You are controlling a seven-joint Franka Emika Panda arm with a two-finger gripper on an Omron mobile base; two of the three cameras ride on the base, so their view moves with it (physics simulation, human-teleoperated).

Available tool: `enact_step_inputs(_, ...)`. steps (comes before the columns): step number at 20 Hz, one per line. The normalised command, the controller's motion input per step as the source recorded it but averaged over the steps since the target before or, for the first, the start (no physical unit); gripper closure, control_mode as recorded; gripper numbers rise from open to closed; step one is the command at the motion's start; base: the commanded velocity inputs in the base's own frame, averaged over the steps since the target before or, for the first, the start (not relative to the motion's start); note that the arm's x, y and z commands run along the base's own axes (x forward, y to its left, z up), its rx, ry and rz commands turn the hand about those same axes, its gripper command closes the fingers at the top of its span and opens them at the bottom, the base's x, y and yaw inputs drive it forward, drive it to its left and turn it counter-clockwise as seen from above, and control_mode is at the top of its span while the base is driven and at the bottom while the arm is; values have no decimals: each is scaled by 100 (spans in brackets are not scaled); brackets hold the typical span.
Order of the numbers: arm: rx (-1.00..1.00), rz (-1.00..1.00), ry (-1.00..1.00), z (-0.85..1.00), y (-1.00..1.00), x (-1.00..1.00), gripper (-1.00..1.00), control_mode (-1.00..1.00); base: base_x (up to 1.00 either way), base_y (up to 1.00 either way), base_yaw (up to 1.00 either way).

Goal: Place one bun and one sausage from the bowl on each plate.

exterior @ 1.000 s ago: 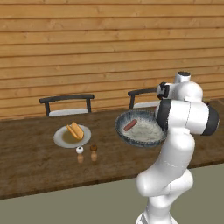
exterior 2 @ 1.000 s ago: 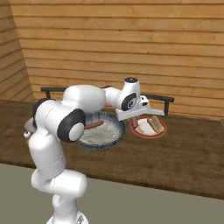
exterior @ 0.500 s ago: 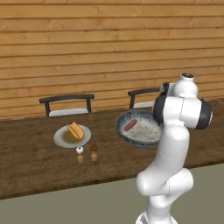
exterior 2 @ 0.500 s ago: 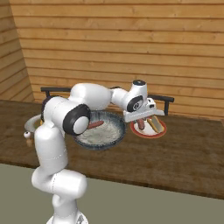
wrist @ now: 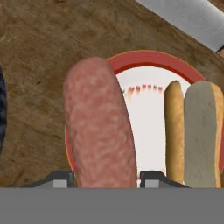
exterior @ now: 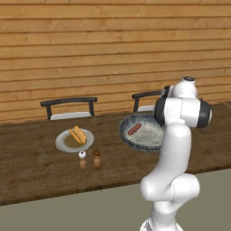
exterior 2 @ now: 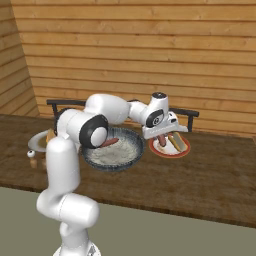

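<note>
You have a sausage held over the red-rimmed plate.

Your gripper point(exterior 2: 161, 138) is clamped on the sausage point(wrist: 101, 131); in the hand view it stands between the two dark fingertips point(wrist: 151, 177), over the left side of the red-rimmed plate point(exterior 2: 184, 150), where a bun point(wrist: 197, 133) already lies just beside it. In the right base view the gripper hangs low above that plate, right of the dark-rimmed bowl point(exterior 2: 102, 166). The bowl point(exterior: 128, 138) sits on the wooden table point(exterior: 31, 162) with another sausage point(exterior: 134, 129) in it. Well to its left you see the pale plate point(exterior: 63, 145) with a bun point(exterior: 77, 135) on it, and two small shakers point(exterior: 82, 154) just in front of that plate. Two dark chairs point(exterior: 70, 103) stand behind the table.
</note>
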Motion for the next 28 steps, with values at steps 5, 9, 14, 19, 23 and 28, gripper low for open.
enact_step_inputs(5, 0, 4, 0, -46, -17, 5, 100, -100, 0, 0, 0)
enact_step_inputs(9, 0, 2, 0, -26, -14, 21, 100, -100, 0, 0, 0)
enact_step_inputs(14, 0, 3, 0, -14, -2, 28, 100, -100, 0, 0, 0)
enact_step_inputs(19, 0, 5, 0, -12, -5, 27, 100, -100, 0, 0, 0)
enact_step_inputs(23, 0, 4, 0, 0, -3, 0, -100, -100, 0, 0, 0)
enact_step_inputs(28, 0, 0, 0, 0, -1, 0, -100, -100, 0, 0, 0)
